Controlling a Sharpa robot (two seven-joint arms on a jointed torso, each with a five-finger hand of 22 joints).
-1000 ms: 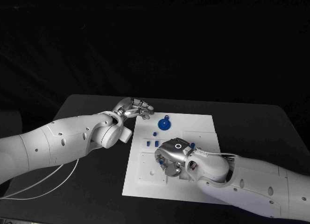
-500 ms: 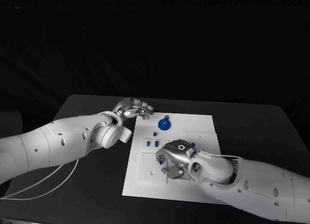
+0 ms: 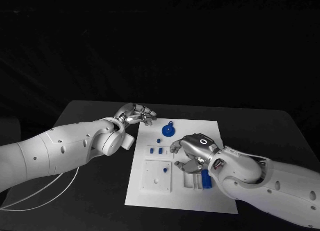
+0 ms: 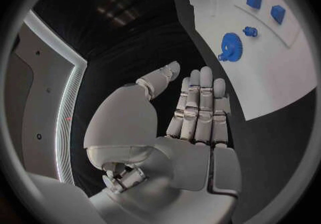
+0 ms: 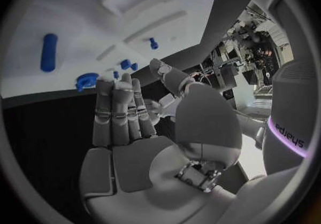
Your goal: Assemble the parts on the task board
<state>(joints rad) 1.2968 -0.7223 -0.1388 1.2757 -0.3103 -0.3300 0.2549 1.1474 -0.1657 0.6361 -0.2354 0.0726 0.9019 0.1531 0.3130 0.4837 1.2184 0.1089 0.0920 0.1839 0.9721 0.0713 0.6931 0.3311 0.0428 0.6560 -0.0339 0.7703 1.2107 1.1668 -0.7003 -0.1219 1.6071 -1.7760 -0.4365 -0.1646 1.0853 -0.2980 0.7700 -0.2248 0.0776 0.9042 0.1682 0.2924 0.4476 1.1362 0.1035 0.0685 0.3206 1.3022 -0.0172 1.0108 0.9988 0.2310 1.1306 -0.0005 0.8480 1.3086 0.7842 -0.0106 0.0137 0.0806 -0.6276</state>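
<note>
Black table (image 3: pixel 271 130) carries the white task board (image 3: pixel 202 130) at frame centre. Right hand (image 3: pixel 193 153) hangs over the board's middle, fingers curled, side by side, holding nothing. Left hand (image 3: pixel 136 114) sits off the board's upper-left corner, fingers loosely curled, apparently empty. Blue gear (image 3: pixel 169 129) lies near the board's top edge; blue cylinder (image 3: pixel 206 179) lies lower right, beside small blue parts (image 3: pixel 154 150).
</note>
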